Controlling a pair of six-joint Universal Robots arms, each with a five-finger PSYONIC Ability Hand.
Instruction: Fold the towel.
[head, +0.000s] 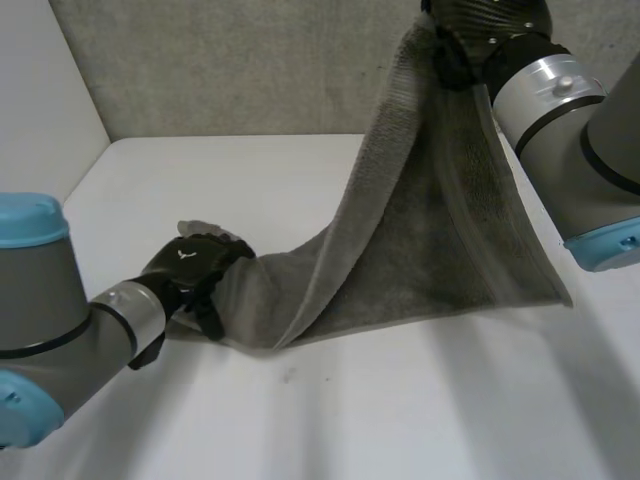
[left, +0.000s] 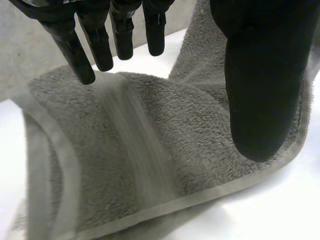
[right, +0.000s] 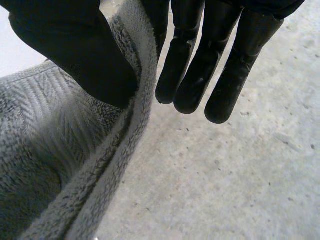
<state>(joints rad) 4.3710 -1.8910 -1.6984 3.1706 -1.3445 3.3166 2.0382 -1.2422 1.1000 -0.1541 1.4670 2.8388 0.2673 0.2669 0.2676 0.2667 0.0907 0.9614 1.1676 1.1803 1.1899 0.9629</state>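
Starting at left: find left hand (head: 195, 265) low on table (head: 400, 400), with straight, spread fingers (left: 100, 45) over the low end of towel (head: 420, 250) and thumb apart, so relaxed, pinching nothing. Following towel rightward: rises steeply from that end, long axis slanting up to right hand (head: 455, 55), one free corner hanging down to table at far right. Pinched up there by its hem between thumb (right: 75, 50) and fingers, near wall (head: 250, 70). Probably needs carrying the raised edge down and across toward left hand. Can see no obstacle between the hands
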